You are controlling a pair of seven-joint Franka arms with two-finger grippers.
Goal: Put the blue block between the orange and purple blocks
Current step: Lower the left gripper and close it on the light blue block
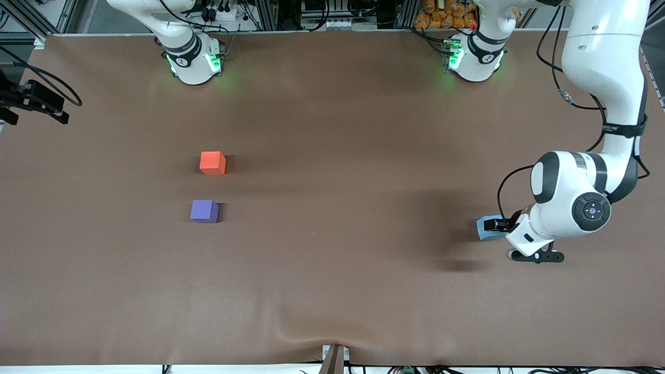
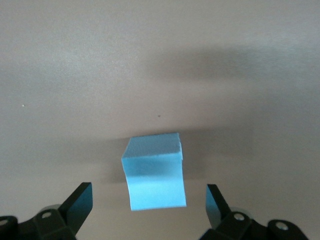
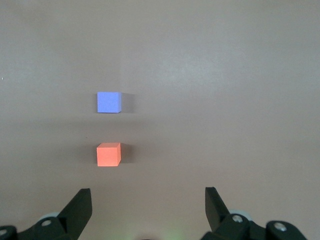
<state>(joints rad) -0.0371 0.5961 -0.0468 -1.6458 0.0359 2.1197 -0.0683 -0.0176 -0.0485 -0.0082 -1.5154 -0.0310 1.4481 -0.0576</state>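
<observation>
The blue block (image 1: 485, 231) lies on the table at the left arm's end, partly covered by the left hand. My left gripper (image 1: 496, 227) is above it and open. In the left wrist view the blue block (image 2: 154, 172) sits between the two fingertips with a gap on each side, and the left gripper (image 2: 149, 186) does not touch it. The orange block (image 1: 212, 162) and the purple block (image 1: 204, 211) lie toward the right arm's end, the purple one nearer the front camera. My right gripper (image 3: 147, 190) is open and empty, high over the orange block (image 3: 108, 154) and the purple block (image 3: 109, 102).
A brown mat (image 1: 332, 270) covers the table and ripples at its front edge. The right arm's base (image 1: 193, 59) and the left arm's base (image 1: 474, 58) stand along the table's edge farthest from the front camera. A black gripper hangs at the right arm's end.
</observation>
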